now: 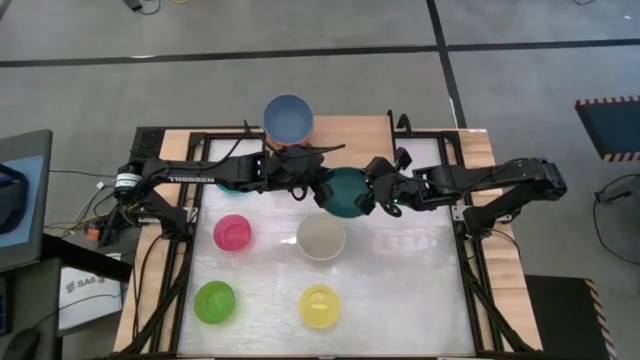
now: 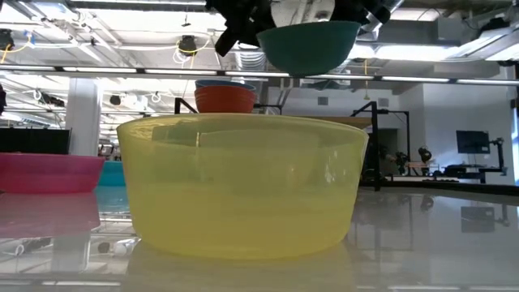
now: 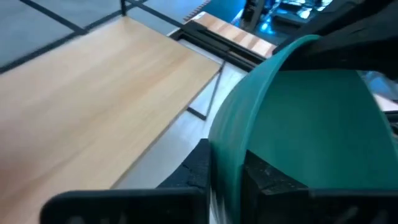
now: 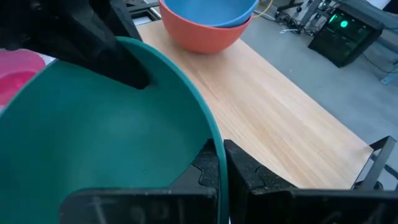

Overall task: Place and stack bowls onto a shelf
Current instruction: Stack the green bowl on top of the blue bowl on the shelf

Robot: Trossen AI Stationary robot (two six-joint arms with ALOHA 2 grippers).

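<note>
The teal bowl [image 1: 345, 192] hangs in the air between both grippers, above the table and beside the shelf [image 1: 352, 135]. My left gripper [image 1: 318, 188] is shut on its left rim and my right gripper [image 1: 374, 197] on its right rim. A blue bowl [image 1: 289, 116] sits nested in a red bowl [image 4: 202, 38], which stands by its base on the shelf's wooden top [image 4: 273, 106]. The magenta [image 1: 232, 232], white [image 1: 321, 238], lime green [image 1: 214, 301] and yellow [image 1: 320, 305] bowls stand on the white tabletop. A cyan bowl [image 1: 232, 186] is mostly hidden under the left arm. My left gripper [image 3: 225, 163] pinches the teal bowl's rim [image 3: 227, 146] on its left side, one finger inside the bowl and one outside, coming level from the table's left. The bowl is lifted clear [image 2: 308, 45], its opening up. My right gripper [image 4: 219, 155] pinches the opposite rim [image 4: 214, 140] on the bowl's right side, one finger inside and one outside the wall, coming level from the table's right. The bowl rides upright, clear of table and shelf.
The shelf top has bare wood to the right of the red and blue stack [image 1: 289, 120]. The white bowl stands just nearer than the held bowl. In the low view the yellow bowl [image 2: 243, 186] fills the foreground. A black frame [image 1: 465, 240] borders the tabletop.
</note>
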